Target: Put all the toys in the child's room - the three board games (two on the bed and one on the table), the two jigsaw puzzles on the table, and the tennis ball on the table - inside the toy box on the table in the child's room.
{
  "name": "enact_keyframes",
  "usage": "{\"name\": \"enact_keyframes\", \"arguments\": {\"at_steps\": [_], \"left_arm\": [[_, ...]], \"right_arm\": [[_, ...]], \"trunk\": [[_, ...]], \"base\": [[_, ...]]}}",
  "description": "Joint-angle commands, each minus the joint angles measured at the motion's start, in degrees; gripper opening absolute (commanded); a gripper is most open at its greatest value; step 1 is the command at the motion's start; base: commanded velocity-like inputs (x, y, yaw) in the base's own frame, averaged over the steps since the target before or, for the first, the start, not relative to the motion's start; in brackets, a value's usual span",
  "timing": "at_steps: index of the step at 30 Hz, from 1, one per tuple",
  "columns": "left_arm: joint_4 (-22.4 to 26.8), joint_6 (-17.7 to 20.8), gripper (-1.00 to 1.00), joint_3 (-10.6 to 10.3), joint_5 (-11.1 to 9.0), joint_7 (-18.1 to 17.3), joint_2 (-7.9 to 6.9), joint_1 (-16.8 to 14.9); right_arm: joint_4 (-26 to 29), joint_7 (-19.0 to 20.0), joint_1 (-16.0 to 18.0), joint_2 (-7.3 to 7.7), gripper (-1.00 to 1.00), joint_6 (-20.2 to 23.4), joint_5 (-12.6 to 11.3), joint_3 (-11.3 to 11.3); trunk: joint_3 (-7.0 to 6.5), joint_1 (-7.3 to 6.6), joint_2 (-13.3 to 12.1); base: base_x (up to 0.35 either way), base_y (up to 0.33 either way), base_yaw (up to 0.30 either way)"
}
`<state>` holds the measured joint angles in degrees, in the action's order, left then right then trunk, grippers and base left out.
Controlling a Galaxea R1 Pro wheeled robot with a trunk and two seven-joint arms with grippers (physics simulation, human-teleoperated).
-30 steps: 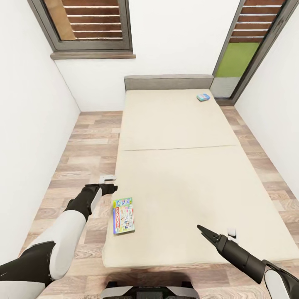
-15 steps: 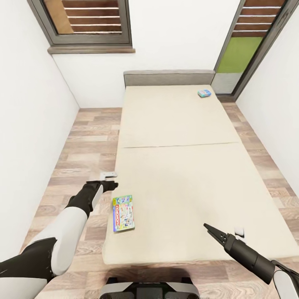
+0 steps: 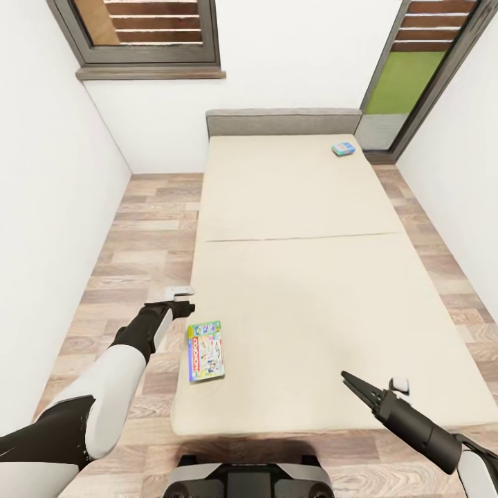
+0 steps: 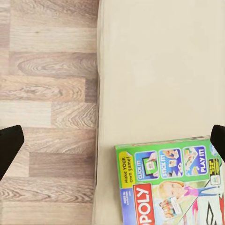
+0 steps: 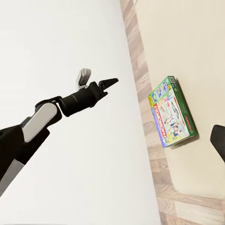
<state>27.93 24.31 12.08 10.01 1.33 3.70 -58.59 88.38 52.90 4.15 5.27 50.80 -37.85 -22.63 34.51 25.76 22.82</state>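
The green-blue board game (image 3: pixel 206 351) lies flat on the bed (image 3: pixel 304 277), near its front left corner, long side along the bed edge. It looks like a stiff, light cardboard box with a glossy, probably slick lid. I'd pinch it across the short width or catch the edge nearest the floor side, since flat on a soft mattress there's little gap to get a finger under. 1 smaller blue board game (image 3: pixel 343 148) sits far off by the headboard, right side. My left gripper (image 3: pixel 185 308) hovers over the floor just beside the bed edge, close to the box; in the left wrist view its fingers (image 4: pixel 9 147) stand wide apart. My right gripper (image 3: pixel 356 386) hangs over the bed's front right, fingers wide apart, holding nothing.
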Motion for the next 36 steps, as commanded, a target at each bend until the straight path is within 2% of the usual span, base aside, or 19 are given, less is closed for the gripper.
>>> {"name": "enact_keyframes", "arguments": {"at_steps": [1,21,29,36], "left_arm": [[0.07,0.23,1.0,0.4,0.6,-0.11,0.12,-0.03],[0.02,-0.74,1.0,0.4,0.61,0.02,0.58,-0.03],[0.02,-1.15,1.0,0.34,0.67,0.05,1.58,-0.03],[0.02,-1.19,1.0,0.31,0.71,0.06,1.81,-0.03]], "right_arm": [[0.02,0.91,0.01,0.01,1.0,0.26,-0.03,-0.05],[0.04,2.4,0.02,-0.08,1.0,0.18,0.05,0.09],[0.04,2.72,0.06,-0.08,1.0,0.18,0.05,0.05],[0.04,2.81,0.06,-0.08,1.0,0.11,0.05,0.04]], "trunk": [[0.17,0.03,0.09],[2.05,0.03,0.09],[2.8,0.03,0.09],[3.46,0.03,0.09]], "base": [[0.0,0.0,0.06],[0.0,0.0,0.067],[0.0,0.0,0.068],[0.0,0.0,0.046]]}}
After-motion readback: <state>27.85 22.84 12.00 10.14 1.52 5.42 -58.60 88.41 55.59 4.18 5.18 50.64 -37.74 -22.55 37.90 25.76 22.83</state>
